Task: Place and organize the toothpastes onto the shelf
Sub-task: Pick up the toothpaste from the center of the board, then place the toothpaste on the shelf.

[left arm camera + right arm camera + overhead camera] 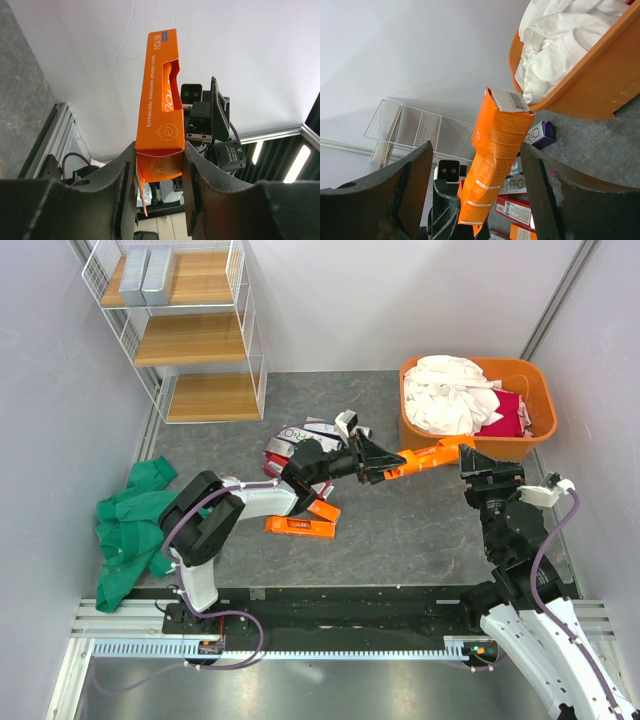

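Observation:
My left gripper [372, 462] is shut on one end of an orange toothpaste carton [430, 457], which is held off the floor and points toward my right gripper [470, 455]. In the left wrist view both fingers press the carton [160, 100] near its open flap, around my left gripper [160, 155]. My right gripper [476, 152] stands open around the carton's [497, 160] far end, with gaps on both sides. More toothpastes [300, 527] lie on the floor under the left arm, among them white and purple cartons [540, 134]. Two silver cartons [146, 273] lie on the top tier of the shelf [190, 340].
An orange tub [535, 390] of white and red laundry stands at the back right, close behind my right gripper. A green cloth [135, 525] lies crumpled on the floor at the left. Walls close in both sides.

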